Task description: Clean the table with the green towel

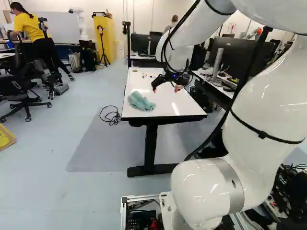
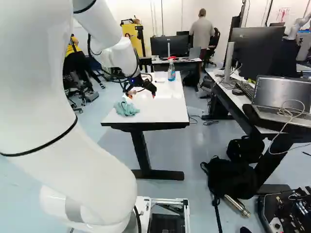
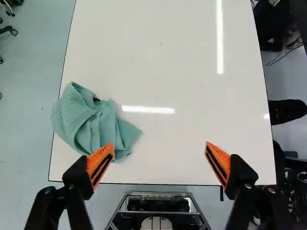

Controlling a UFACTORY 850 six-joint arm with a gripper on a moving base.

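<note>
You have room to move the claw (image 2: pixel 141 95) over the surface (image 3: pixel 177 86), between the towel (image 3: pixel 86 120) and the long edge across from it. The towel bunches just ahead of one finger (image 3: pixel 100 161); toward the far end, an upright bottle (image 2: pixel 171 73) stands to one side.

The towel (image 3: pixel 86 120) is blue-green, the table (image 3: pixel 182 96) white with black edges, the gripper (image 2: pixel 141 96) black with orange pads (image 3: pixel 98 158) striped black.
</note>
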